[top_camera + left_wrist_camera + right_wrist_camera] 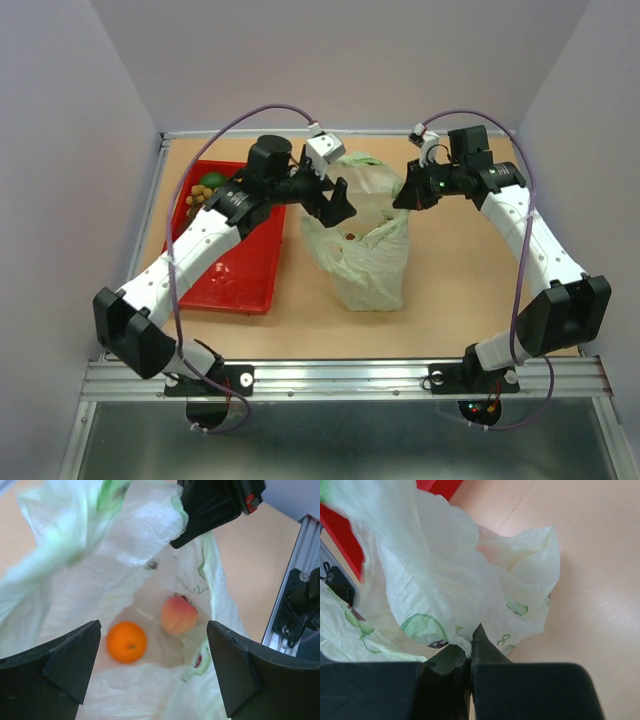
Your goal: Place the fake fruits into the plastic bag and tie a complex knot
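Bag (pixel 370 270) standing open on the desk (pixel 455 290).
Left tool (pixel 152 647), fingers wide apart and empty, hangs over the bag's mouth; right tool (pixel 471 642) is clamped on its rim. Orange (pixel 126 642) and peach (pixel 178 615) lie inside, near each other.
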`<control>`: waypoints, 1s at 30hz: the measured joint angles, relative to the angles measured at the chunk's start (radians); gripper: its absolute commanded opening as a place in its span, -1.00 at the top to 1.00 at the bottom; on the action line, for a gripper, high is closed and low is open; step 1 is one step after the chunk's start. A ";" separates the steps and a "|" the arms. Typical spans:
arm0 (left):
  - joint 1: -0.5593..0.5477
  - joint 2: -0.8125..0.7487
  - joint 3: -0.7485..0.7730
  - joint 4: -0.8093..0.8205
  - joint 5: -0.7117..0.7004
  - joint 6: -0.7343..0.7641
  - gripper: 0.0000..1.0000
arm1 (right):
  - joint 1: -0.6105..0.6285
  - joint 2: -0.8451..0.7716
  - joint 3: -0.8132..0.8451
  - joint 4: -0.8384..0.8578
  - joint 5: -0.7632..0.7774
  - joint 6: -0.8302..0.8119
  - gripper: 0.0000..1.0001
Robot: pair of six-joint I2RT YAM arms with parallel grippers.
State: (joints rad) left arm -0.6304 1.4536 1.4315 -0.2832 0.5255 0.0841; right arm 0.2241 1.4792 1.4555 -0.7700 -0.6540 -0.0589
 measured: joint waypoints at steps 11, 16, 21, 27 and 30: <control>0.392 -0.353 -0.126 0.079 0.031 0.106 -0.97 | 0.000 -0.009 -0.032 0.001 0.008 -0.004 0.99; 0.480 -0.189 -0.062 -0.026 0.062 0.349 -0.94 | 0.000 -0.014 -0.032 0.000 0.018 -0.004 0.99; 0.519 0.122 0.011 -0.111 0.045 0.519 -0.84 | 0.000 -0.016 -0.032 -0.001 0.028 -0.006 0.99; 0.521 0.457 0.247 -0.244 0.015 0.642 -0.86 | 0.000 -0.016 -0.032 -0.007 0.042 -0.024 0.99; 0.519 0.552 0.352 -0.262 -0.013 0.673 -0.88 | 0.000 -0.016 -0.031 -0.008 0.048 -0.031 0.99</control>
State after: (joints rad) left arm -0.1116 2.0056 1.7832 -0.5449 0.5129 0.7570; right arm 0.2241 1.4635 1.4246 -0.7780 -0.6056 -0.0895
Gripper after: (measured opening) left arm 0.933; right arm 0.012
